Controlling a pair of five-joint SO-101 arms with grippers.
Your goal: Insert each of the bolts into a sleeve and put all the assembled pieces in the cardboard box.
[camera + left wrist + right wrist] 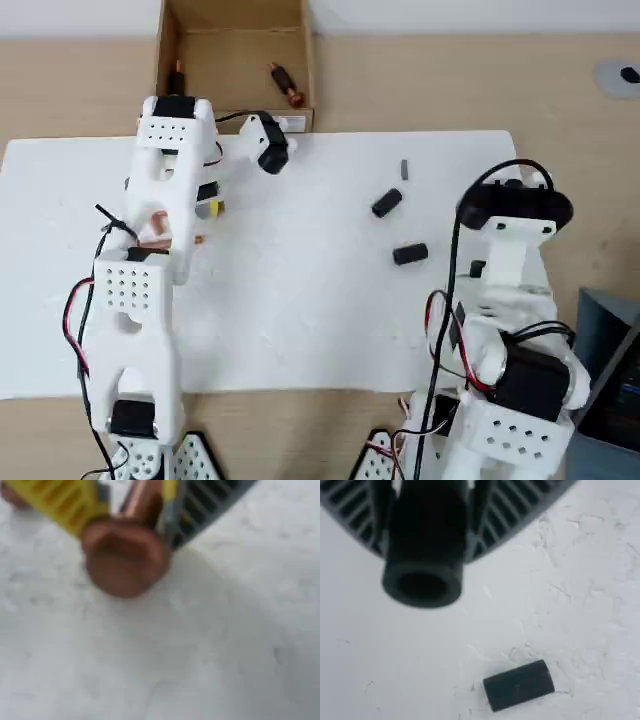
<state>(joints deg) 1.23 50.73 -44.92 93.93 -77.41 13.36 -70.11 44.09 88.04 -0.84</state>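
over white sheet, left end effector clamping bolt, right end effector gripping sleeve, two loose sleeves between arms

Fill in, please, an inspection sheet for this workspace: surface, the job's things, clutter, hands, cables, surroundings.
Surface: white foam sheet on a wooden table.
Job's things: cardboard box with two copper pieces inside; two loose sleeves lying on the sheet.
Clutter: small grey rod on the sheet.
Hands: left hand shut on a copper bolt; right hand shut on a black sleeve.
Cables: red and black wires along the left arm; black cable on the right arm.
Surroundings: dark grey case beside the right arm; grey disc on the table.
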